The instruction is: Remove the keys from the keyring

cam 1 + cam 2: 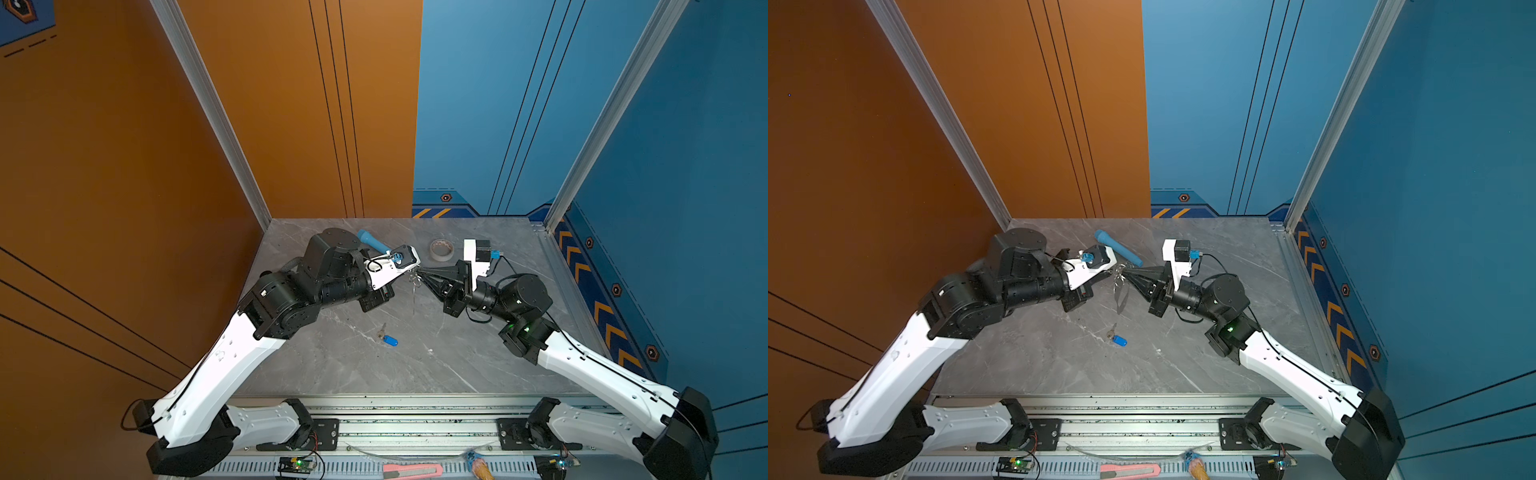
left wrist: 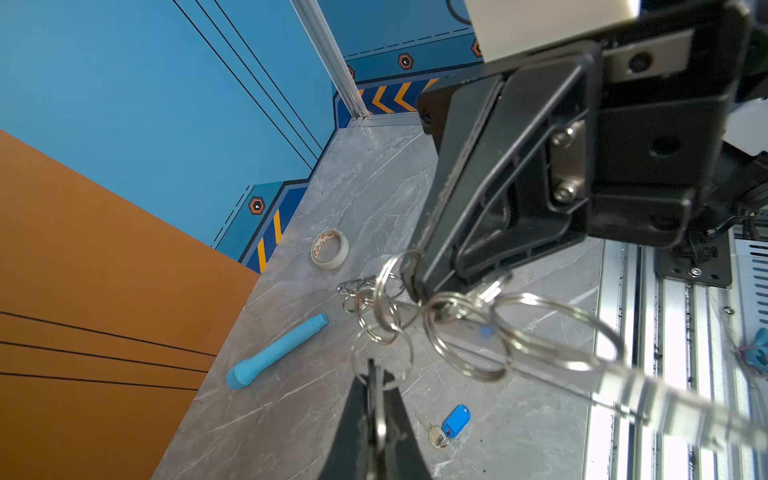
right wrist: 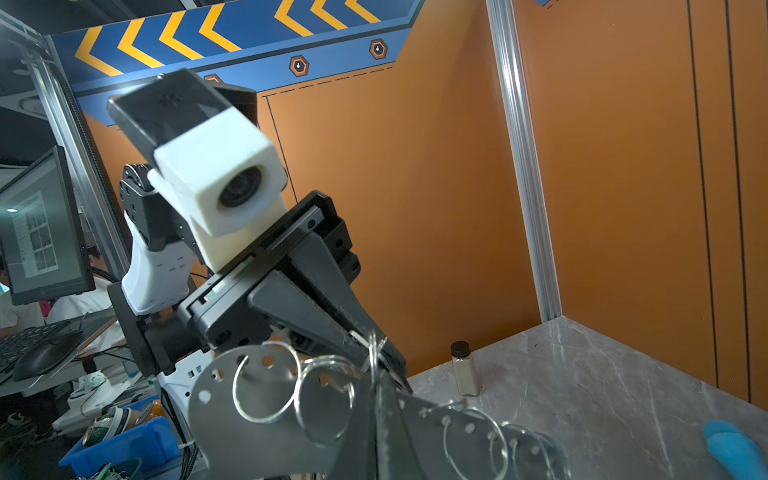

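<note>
Above the table (image 1: pixel 332 365), left gripper (image 2: pixel 376 376) and right gripper (image 2: pixel 411 286) pinch the keyring (image 3: pixel 257 432); keys (image 2: pixel 444 424) below

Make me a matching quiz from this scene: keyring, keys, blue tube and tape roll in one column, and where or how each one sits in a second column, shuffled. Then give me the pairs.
Things
1. keyring
2. keys
3. tube
4. tape roll

Places
A. flat at the back of the table, hole facing up
B. loose on the table, nearer the front, touched by nothing
C. off the table, clamped by the left fingers and the right fingers
D. on its side at the back of the table

Pairs: 1-C, 2-B, 3-D, 4-A
</note>
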Robot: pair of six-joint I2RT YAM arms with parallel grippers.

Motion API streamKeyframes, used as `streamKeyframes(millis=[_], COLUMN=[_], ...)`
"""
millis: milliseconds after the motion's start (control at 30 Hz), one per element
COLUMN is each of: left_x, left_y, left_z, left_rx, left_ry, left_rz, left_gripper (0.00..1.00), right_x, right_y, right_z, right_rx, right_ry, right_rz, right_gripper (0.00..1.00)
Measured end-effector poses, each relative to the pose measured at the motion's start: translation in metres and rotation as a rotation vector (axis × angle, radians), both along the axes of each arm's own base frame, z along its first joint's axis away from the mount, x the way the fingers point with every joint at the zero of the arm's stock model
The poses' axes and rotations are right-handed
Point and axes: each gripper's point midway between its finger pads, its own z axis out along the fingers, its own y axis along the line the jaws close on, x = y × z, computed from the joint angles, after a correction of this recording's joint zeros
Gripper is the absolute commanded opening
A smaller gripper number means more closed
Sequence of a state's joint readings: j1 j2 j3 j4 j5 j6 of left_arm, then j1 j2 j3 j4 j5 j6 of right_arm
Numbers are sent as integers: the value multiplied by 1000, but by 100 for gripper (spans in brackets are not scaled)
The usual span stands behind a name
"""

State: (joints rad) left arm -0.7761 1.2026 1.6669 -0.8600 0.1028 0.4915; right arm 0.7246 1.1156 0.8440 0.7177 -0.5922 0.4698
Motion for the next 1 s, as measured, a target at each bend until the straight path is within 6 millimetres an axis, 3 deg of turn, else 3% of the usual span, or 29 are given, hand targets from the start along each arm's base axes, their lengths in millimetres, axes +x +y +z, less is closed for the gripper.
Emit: streamKeyframes(millis=[467, 1000], left_x=[1, -12], left_y=[4, 6], left_z=[3, -3], left_rx=[-65, -40], left_ry=[50, 93], left_rz=[-76, -144], left_gripper=[0, 0], right_x=[-11, -23], right_y=[7, 9], right_z=[-3, -20], right_rx=[-77, -387], right_ry=[-17, -219], right_rz=[91, 122], right_gripper=[0, 0])
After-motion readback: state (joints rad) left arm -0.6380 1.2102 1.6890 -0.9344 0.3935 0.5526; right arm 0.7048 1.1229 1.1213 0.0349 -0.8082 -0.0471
